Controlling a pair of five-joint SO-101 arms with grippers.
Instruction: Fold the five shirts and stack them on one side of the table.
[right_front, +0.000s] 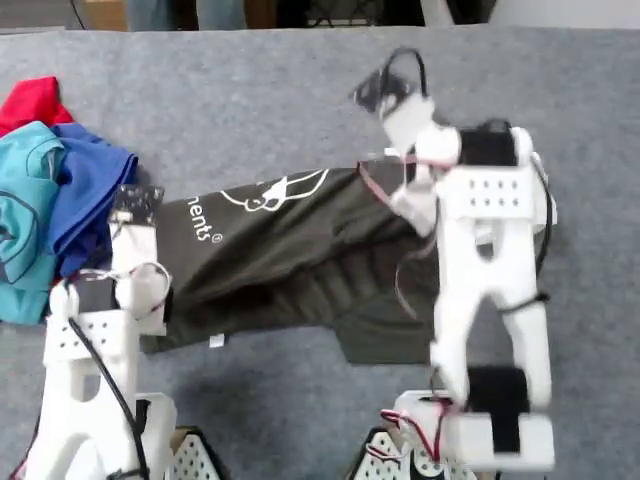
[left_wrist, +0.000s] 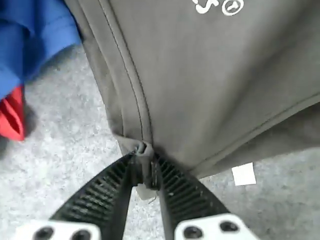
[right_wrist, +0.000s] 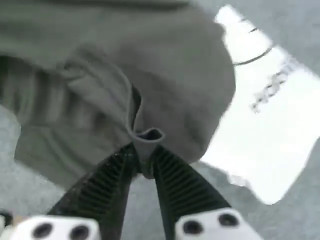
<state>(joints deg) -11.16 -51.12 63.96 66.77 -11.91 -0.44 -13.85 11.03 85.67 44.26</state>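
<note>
A dark olive shirt (right_front: 290, 260) with white print lies stretched across the middle of the grey table between my two arms. My left gripper (right_front: 140, 215) is at its left end, shut on the hem corner (left_wrist: 144, 150) of the shirt (left_wrist: 210, 75). My right gripper (right_front: 395, 175) is at the shirt's right end. It is shut on a pinched fold (right_wrist: 147, 137) of the shirt (right_wrist: 125, 65), and the cloth bunches in ridges behind the fold. A small white tag (left_wrist: 243, 174) lies on the table beside the left gripper's corner.
A pile of loose shirts sits at the table's left edge: red (right_front: 35, 100), teal (right_front: 25, 220) and blue (right_front: 85, 185), the blue one (left_wrist: 30, 35) close to the olive hem. Both arm bases stand at the front edge. Bare table (right_front: 250, 90) lies behind the shirt.
</note>
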